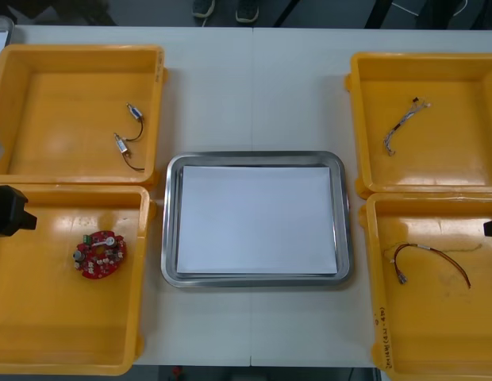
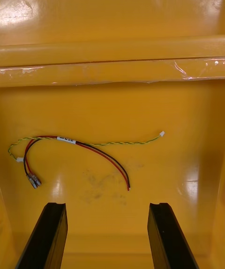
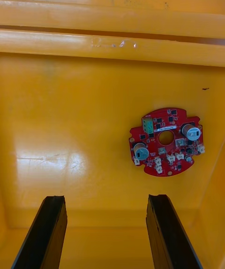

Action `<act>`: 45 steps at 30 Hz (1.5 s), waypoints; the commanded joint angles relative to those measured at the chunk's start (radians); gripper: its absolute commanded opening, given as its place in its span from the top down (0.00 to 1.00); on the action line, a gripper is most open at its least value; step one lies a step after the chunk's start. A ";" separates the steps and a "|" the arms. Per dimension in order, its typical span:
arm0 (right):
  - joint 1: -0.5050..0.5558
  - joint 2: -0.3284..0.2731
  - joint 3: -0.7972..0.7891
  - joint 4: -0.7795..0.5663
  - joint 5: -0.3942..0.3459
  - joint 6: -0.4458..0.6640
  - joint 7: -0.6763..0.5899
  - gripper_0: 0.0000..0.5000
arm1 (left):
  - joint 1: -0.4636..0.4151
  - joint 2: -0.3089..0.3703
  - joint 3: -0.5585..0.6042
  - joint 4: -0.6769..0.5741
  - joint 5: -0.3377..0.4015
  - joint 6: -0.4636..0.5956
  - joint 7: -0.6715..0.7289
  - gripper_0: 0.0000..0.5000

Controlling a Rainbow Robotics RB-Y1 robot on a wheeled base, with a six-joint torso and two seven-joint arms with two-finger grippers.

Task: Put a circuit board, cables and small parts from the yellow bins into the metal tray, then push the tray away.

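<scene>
With left gripper and right gripper spread apart, we judge the circuit board stiff, fragile, best pinched edgewise.

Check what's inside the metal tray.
Inside the metal tray lies a flat white sheet with nothing on top of it. The tray floor under the sheet is covered, so it cannot be seen.

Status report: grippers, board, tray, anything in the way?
Left gripper open above near left bin, circuit board ahead. Right gripper open above near right bin, red and yellow cable ahead. Tray not yet loaded. Nothing blocking.
</scene>
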 commanded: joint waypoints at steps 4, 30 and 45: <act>0.016 -0.036 -0.025 -0.031 -0.008 0.003 -0.025 0.00 | 0.016 0.040 0.028 -0.029 0.008 0.006 -0.062 0.00; 0.016 -0.036 -0.025 -0.031 -0.008 0.003 -0.025 0.00 | 0.016 0.040 0.028 -0.029 0.008 0.006 -0.062 0.00; 0.016 -0.036 -0.025 -0.031 -0.008 0.003 -0.025 0.00 | 0.016 0.040 0.028 -0.029 0.008 0.006 -0.062 0.00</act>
